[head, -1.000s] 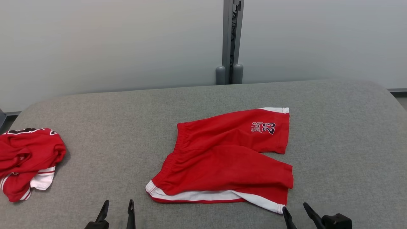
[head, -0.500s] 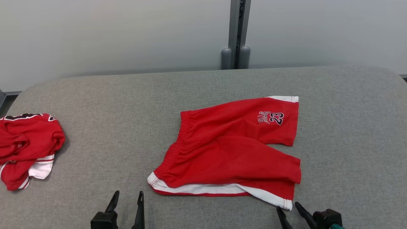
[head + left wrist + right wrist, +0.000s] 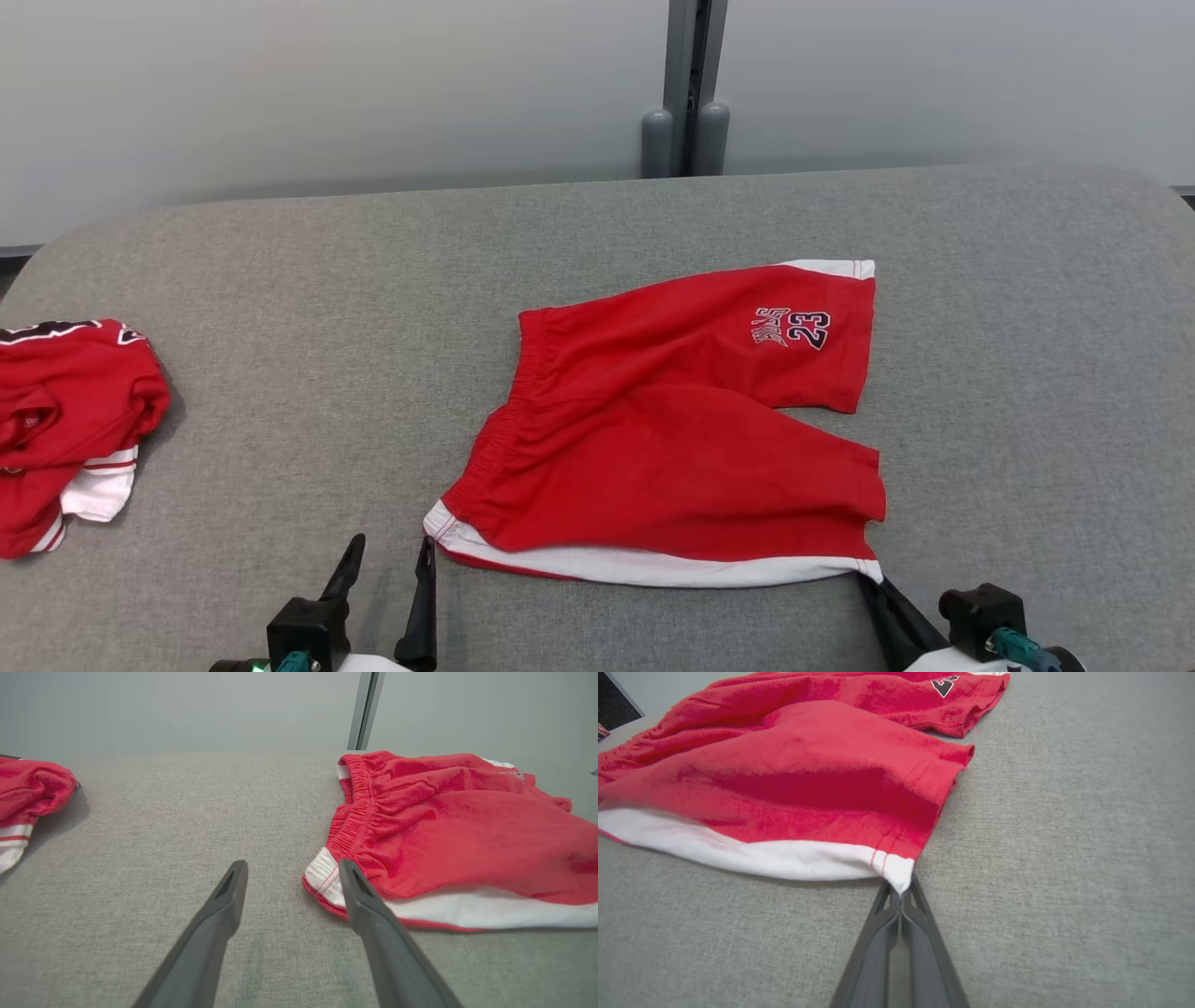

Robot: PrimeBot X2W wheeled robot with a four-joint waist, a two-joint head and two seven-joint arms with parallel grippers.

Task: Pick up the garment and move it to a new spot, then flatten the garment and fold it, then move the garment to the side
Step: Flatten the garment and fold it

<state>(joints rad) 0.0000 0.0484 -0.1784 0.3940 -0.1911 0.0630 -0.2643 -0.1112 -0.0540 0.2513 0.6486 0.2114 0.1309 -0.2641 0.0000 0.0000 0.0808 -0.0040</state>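
Note:
Red shorts (image 3: 672, 429) with white side stripes and a "23" print lie spread on the grey padded table (image 3: 308, 308), waistband to the left. My right gripper (image 3: 876, 583) is shut on the near right white corner of the shorts (image 3: 899, 877), which lifts slightly off the surface. My left gripper (image 3: 392, 569) stands open just left of the near waistband corner (image 3: 322, 877); its right finger (image 3: 355, 891) is close beside the white stripe, and nothing sits between the fingers.
A second red and white garment (image 3: 65, 420) lies crumpled at the table's left edge, also seen in the left wrist view (image 3: 28, 793). A grey post (image 3: 686, 84) stands behind the table against a pale wall.
The right gripper went from open beside the hem corner to shut on it, pulling the near hem straight. The left gripper advanced toward the waistband corner. The camera shifted downward.

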